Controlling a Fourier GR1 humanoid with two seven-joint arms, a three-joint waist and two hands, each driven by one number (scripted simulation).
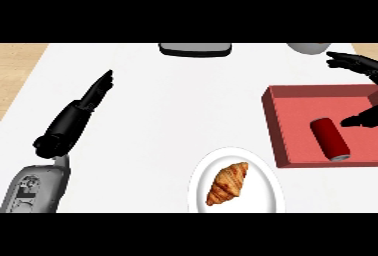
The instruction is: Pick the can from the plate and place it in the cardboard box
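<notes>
The can (329,138) lies on its side inside the box (275,125), at three o'clock on the counter (162,110). It looks light, stiff, and smooth, likely to roll; best grasped across its middle. The right hand (362,65) hovers beside it, fingers spread, holding nothing.

Can (329,138) lying in box (275,120)
Right hand (362,65) is hovering open just beside it; croissant (228,183) is resting on plate (270,192).

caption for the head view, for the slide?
Red can lying on its side in the red box, right hand open above it; croissant on the white plate.
</notes>
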